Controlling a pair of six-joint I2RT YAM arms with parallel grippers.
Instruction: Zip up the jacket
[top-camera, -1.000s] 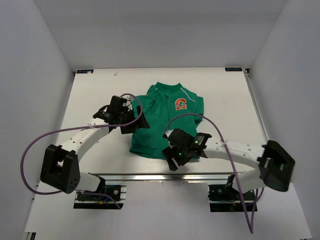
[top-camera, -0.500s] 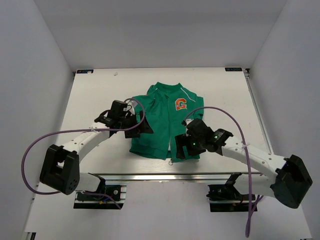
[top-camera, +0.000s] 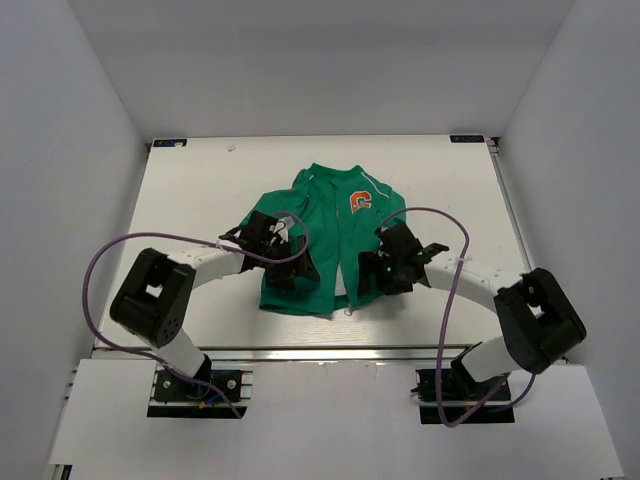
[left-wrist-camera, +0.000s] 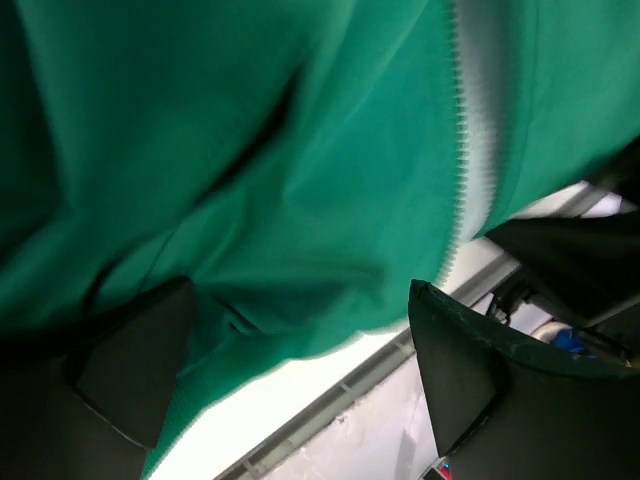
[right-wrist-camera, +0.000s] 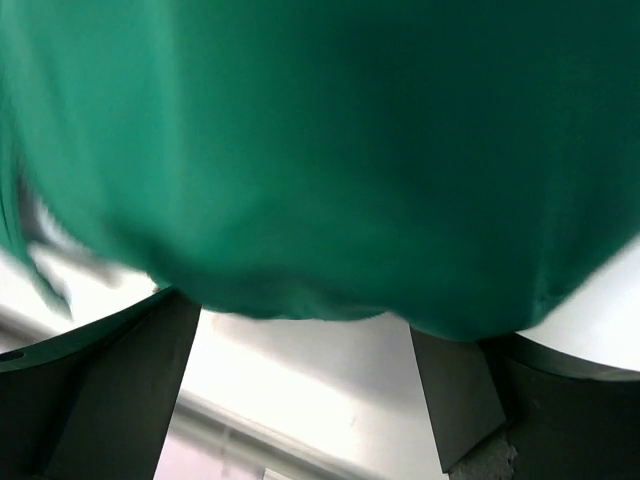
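The green jacket (top-camera: 325, 235) lies flat on the white table, collar at the far side, with the orange "G" patch (top-camera: 361, 203) on its chest. Its front stands apart near the hem, showing a pale strip (top-camera: 345, 285). My left gripper (top-camera: 297, 268) hovers open over the lower left panel. In the left wrist view the zipper teeth (left-wrist-camera: 462, 150) run down the cloth, and the hem lies between my open left gripper (left-wrist-camera: 300, 385). My right gripper (top-camera: 372, 272) is open over the lower right panel; the right wrist view shows blurred green jacket cloth (right-wrist-camera: 330, 150) above the open right gripper (right-wrist-camera: 300, 385).
The table's near edge with its metal rail (top-camera: 300, 352) runs just below the hem. Purple cables (top-camera: 110, 255) loop from both arms. White walls close in the table on the left, right and far sides.
The right arm swung from the hem's near edge up onto the lower right panel, its jaws widening. The left gripper slid right and nearer, onto the lower left panel.
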